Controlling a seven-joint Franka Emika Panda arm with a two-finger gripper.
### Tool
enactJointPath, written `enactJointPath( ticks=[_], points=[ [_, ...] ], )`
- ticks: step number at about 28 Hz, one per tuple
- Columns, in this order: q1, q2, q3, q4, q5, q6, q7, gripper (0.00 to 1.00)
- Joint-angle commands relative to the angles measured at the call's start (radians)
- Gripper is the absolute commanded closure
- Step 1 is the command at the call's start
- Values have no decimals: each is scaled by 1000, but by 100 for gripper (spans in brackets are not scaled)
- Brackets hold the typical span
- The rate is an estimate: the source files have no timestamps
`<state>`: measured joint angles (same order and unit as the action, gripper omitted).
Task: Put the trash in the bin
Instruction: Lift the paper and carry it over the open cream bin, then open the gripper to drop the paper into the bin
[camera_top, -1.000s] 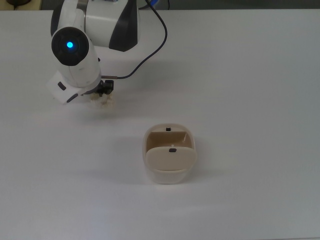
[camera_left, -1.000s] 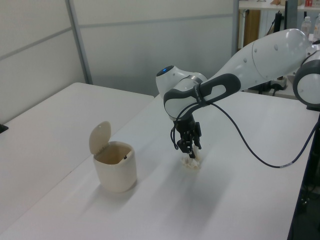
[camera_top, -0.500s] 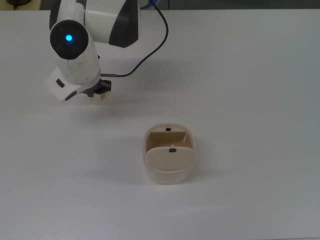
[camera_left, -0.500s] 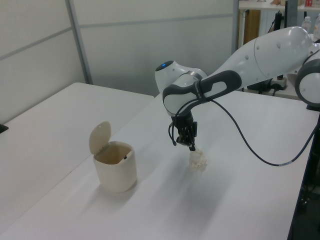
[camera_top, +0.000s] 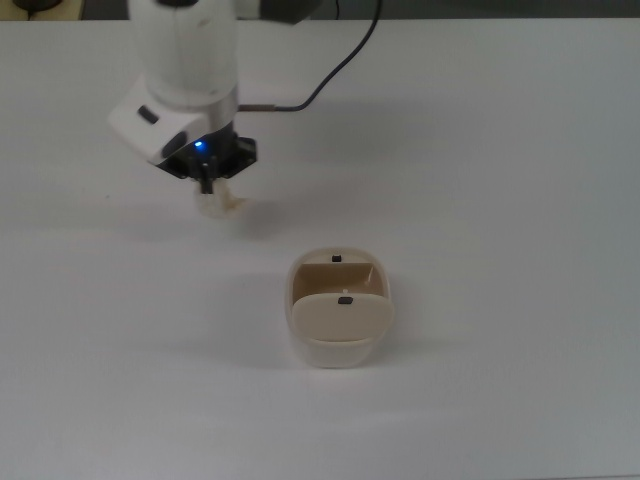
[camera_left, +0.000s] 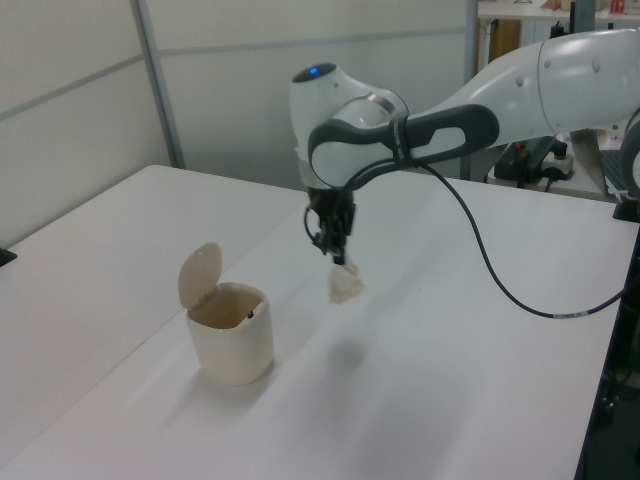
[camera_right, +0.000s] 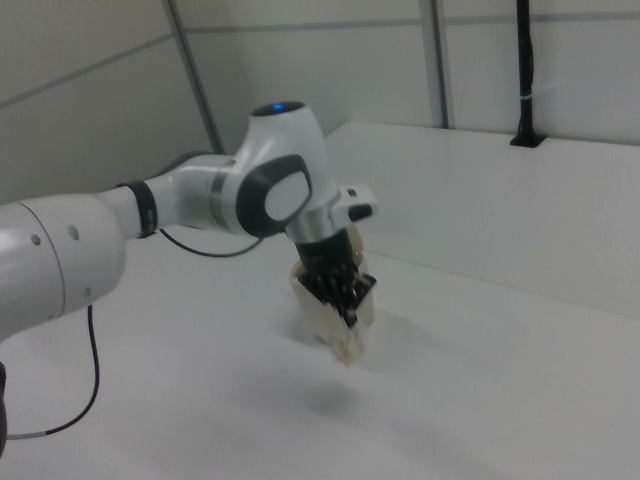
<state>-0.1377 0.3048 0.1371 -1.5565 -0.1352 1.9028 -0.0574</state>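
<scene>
The trash (camera_left: 345, 286), a lumpy off-white paper wad, hangs in the air well above the table, pinched by my gripper (camera_left: 339, 260). In the top view the trash (camera_top: 222, 204) shows just below my gripper (camera_top: 208, 184), up and to the left of the bin. The bin (camera_top: 338, 310) is a small cream container with its swing lid tipped open and a tan inside. In the left view the bin (camera_left: 231, 332) stands to the left of and below the trash. In the right view the trash (camera_right: 349, 343) dangles under the gripper (camera_right: 347, 312), and the arm hides most of the bin.
A black cable (camera_left: 490, 270) loops from the arm down toward the table's right side in the left view. The white table (camera_top: 480, 180) spreads wide around the bin. Wall panels stand behind the table (camera_left: 250, 90).
My gripper has lifted the trash off the table and carried it up and toward the bin; the wrist has turned. The bin has not moved.
</scene>
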Motion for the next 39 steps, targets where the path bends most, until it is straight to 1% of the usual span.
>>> enactJointPath(
  ticks=[1,5,6,7,10,12,17,18,19,20,21,24,29,32,33,39],
  points=[
    [4,-7,56,10,32,128,-9,100],
    [4,-3,96,16,31,234,-4,100],
    [4,-1,110,16,32,302,-2,100],
    [4,0,114,16,31,335,-2,100],
    [9,8,121,16,31,422,-2,100],
    [36,22,121,16,29,482,-2,100],
    [49,46,119,15,22,516,-2,100],
    [53,51,119,16,25,516,-2,83],
    [53,53,119,15,26,516,-2,60],
    [53,53,119,15,25,516,-2,24],
    [55,54,119,15,16,516,-10,0],
    [72,59,116,10,-6,513,-2,0],
    [69,48,111,9,-1,492,4,0],
    [59,27,104,13,0,418,8,0],
    [49,10,99,13,2,379,8,0],
    [10,-39,98,15,2,262,8,0]
  ],
)
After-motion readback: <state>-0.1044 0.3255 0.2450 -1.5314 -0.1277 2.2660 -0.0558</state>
